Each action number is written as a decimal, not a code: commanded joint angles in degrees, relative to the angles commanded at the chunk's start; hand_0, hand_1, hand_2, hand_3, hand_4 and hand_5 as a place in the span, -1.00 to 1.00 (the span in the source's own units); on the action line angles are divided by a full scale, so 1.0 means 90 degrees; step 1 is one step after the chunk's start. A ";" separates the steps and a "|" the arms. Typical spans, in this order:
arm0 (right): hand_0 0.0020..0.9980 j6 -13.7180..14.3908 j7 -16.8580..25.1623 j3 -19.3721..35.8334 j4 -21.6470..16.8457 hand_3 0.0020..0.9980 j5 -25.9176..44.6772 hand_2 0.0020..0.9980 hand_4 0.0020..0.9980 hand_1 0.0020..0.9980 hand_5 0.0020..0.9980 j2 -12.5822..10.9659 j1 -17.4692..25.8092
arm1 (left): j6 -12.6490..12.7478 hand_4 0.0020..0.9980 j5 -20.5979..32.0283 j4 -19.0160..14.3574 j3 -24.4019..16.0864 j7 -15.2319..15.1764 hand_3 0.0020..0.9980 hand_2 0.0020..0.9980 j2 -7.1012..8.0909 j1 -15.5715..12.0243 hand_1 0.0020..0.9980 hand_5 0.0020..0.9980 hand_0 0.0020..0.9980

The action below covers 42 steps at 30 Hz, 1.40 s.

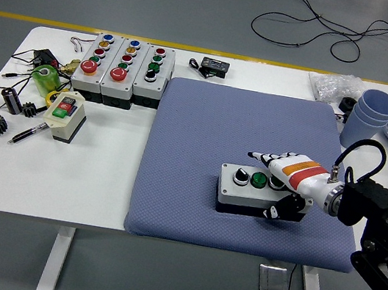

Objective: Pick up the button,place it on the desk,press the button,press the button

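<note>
A grey button box (246,191) with a black base lies on the blue mat (203,132), toward its front right. A black knob and a green button show on its top, and a third button is partly hidden. My right hand (276,179), white with an orange band, hovers over the box's right end. Its fingers (260,157) stretch out flat above the box's far edge and its thumb (273,212) hangs by the front face. The hand holds nothing. My left arm is out of view.
Three multi-button boxes (121,66) and a small red-green switch box (65,114) stand on the table's left, beside gears, a pen and wires. Blue stacked cups (370,115), a plastic bag and bread sit at the far right.
</note>
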State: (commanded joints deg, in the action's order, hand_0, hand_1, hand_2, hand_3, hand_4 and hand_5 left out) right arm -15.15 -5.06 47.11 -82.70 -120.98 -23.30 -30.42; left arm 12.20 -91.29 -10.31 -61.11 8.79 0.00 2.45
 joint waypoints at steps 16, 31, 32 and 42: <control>0.62 0.0428 -0.0211 0.1180 -0.1163 0.91 -0.0079 0.69 0.94 0.37 -0.39 -0.0526 0.0888 | -0.0004 -0.30 -0.0086 0.0000 -0.0057 0.0000 0.09 0.35 0.0000 -0.0012 0.27 0.38 0.20; -0.95 0.1948 -0.0066 0.1815 -0.1465 0.37 0.0349 -0.43 0.80 -1.00 -0.31 -0.0818 0.1989 | -0.0006 -0.30 -0.0208 0.0000 -0.0113 0.0018 0.09 0.35 0.0000 -0.0066 0.27 0.39 0.19; -1.00 0.1867 -0.0102 0.1805 -0.1492 0.32 0.0398 -0.58 0.78 -1.00 -0.14 -0.0827 0.2036 | -0.0004 -0.31 -0.0189 0.0000 -0.0098 0.0013 0.10 0.35 0.0000 -0.0067 0.27 0.39 0.19; -1.00 0.1489 -0.0138 0.1757 -0.1610 0.32 0.0481 -0.62 0.75 -1.00 -0.06 -0.0863 0.2101 | 0.0012 -0.31 -0.0079 0.0000 -0.0044 -0.0005 0.09 0.35 0.0000 -0.0030 0.27 0.39 0.19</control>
State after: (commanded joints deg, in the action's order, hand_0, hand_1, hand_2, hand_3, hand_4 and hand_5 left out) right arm -1.75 -6.30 62.92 -97.19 -116.65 -31.07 -11.51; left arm 12.30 -92.00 -10.31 -61.51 8.74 0.00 2.18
